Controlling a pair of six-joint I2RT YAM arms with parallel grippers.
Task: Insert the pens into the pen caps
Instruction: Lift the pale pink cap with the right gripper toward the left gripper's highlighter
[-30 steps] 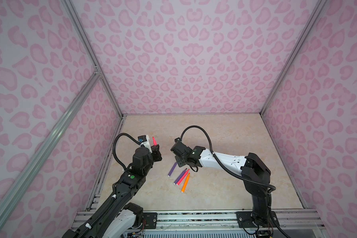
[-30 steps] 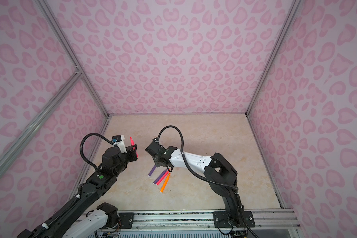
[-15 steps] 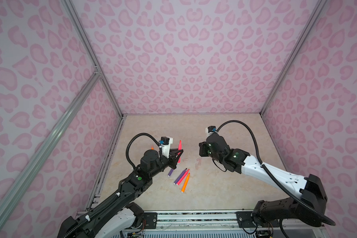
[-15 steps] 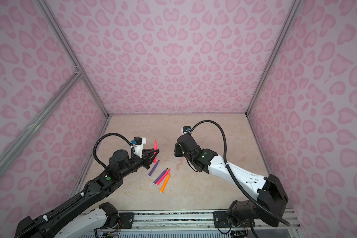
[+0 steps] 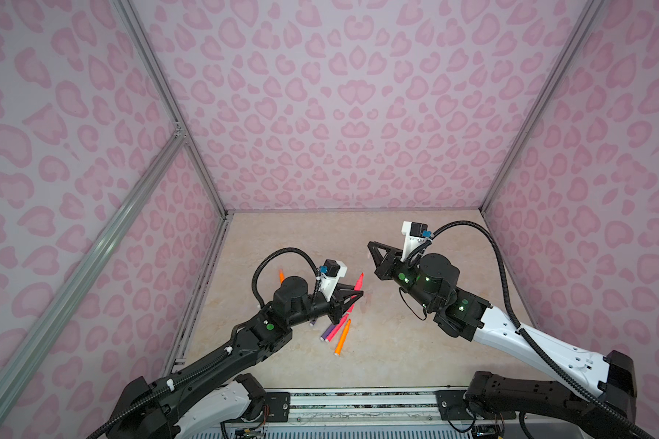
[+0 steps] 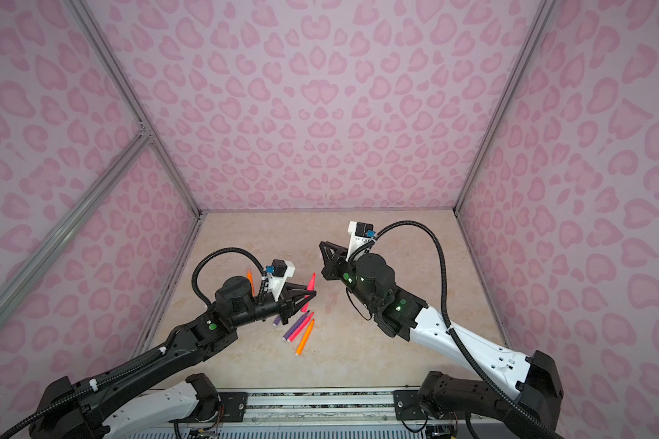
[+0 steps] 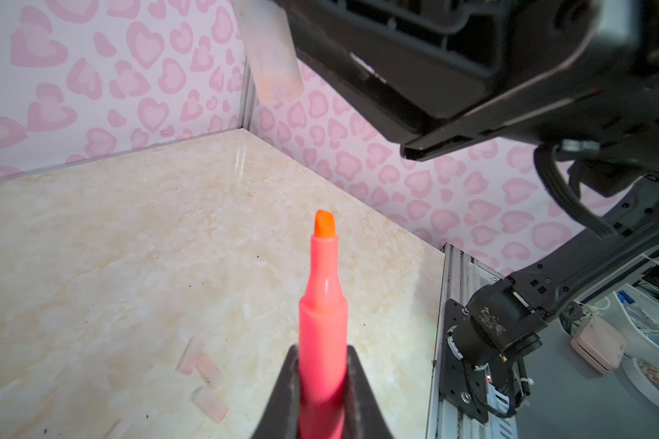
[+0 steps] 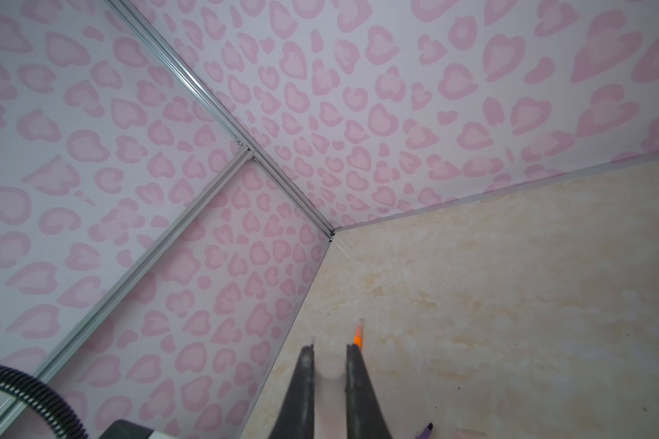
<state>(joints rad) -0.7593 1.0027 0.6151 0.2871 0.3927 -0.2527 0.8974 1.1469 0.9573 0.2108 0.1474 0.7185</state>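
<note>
- An orange pen [image 6: 305,337] lay nearest on the table [image 6: 339,361], a purple pen [image 6: 290,332] near it at 9 o'clock.
- The left fingers [image 7: 286,384] were clamped on a pink pen [image 7: 322,304], its tip aimed at 1 o'clock in both top views.
- At their 12 o'clock, apart, the right fingers [image 8: 305,380] pinched a clear cap [image 8: 330,374].

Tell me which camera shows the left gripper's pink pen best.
Left wrist view: the pink pen fills the middle, tip bare, clamped in the left gripper. Both top views show it small; the right wrist view misses it.
</note>
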